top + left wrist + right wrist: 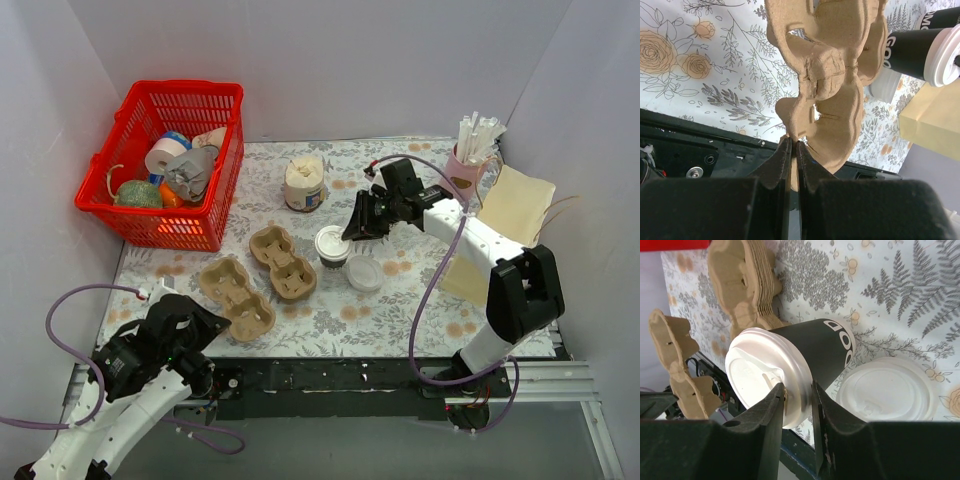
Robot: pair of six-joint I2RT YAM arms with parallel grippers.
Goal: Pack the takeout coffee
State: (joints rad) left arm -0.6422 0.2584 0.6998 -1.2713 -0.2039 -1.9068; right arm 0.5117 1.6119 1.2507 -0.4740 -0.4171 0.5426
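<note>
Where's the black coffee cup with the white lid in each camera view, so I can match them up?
Top external: coffee cup near the picture's centre, lid facing up.
Left wrist: upper right corner, lid pointing right.
Right wrist: centre, lid rim pinched in the right gripper.
Shared landmark: the two cardboard cup carriers, left of the cup in every view.

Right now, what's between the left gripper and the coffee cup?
Two cardboard cup carriers: the near carrier, its edge pinched in the left gripper, then a stack of carriers beside the coffee cup. The top view shows it.
</note>
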